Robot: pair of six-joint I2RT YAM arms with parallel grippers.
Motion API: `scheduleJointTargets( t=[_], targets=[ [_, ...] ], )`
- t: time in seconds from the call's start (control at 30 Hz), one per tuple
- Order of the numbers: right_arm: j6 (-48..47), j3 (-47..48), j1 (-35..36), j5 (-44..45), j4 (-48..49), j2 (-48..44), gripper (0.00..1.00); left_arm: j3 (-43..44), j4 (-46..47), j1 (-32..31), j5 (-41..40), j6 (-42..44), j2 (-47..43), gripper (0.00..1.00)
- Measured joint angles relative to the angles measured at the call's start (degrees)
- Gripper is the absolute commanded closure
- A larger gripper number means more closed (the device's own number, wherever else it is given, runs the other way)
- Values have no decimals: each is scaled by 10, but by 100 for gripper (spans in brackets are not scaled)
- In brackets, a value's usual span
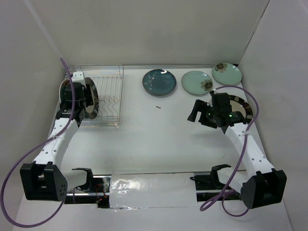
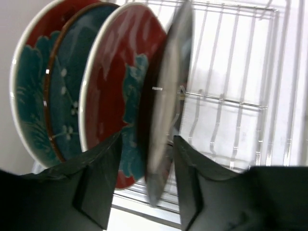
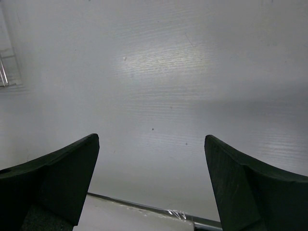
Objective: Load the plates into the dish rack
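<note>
The dish rack [image 1: 108, 94] stands at the back left. Three plates stand in it: a red one [image 2: 29, 96], a dark teal one [image 2: 67, 101] and a second red one [image 2: 113, 96]. A fourth plate with a dark rim [image 2: 166, 91], seen edge-on and blurred, stands upright between the fingers of my left gripper [image 2: 147, 138]; the jaws are open with gaps on both sides. In the top view that gripper [image 1: 91, 98] is at the rack's left part. My right gripper [image 1: 197, 111] is open and empty above the table, and its wrist view [image 3: 151, 159] shows mostly bare white surface.
A dark teal plate [image 1: 159, 82] and two pale mint plates [image 1: 197, 82] [image 1: 226, 73] lie flat along the back. A cream plate with a dark rim [image 1: 244, 107] lies partly under my right arm. A small dark speck [image 1: 158, 107] lies mid-table. White walls enclose the table.
</note>
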Motion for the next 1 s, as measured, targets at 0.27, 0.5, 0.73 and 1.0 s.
scheduleJointTargets(
  t=[0.27,0.5,0.73,1.0],
  targets=[
    [31,6,-1,-64,52,51,7,79,-51,-46,15,-53,2,8],
    [90,33,-1,-118,167,174,10,130,-102,-103,53,-125,-3,3],
    [160,99,-1,-134,298,333,12,103,-153,-178,85,-190,-18,2],
    [238,184,-1,-127,416,503,16,33,-190,-229,106,-249,-39,0]
  ],
)
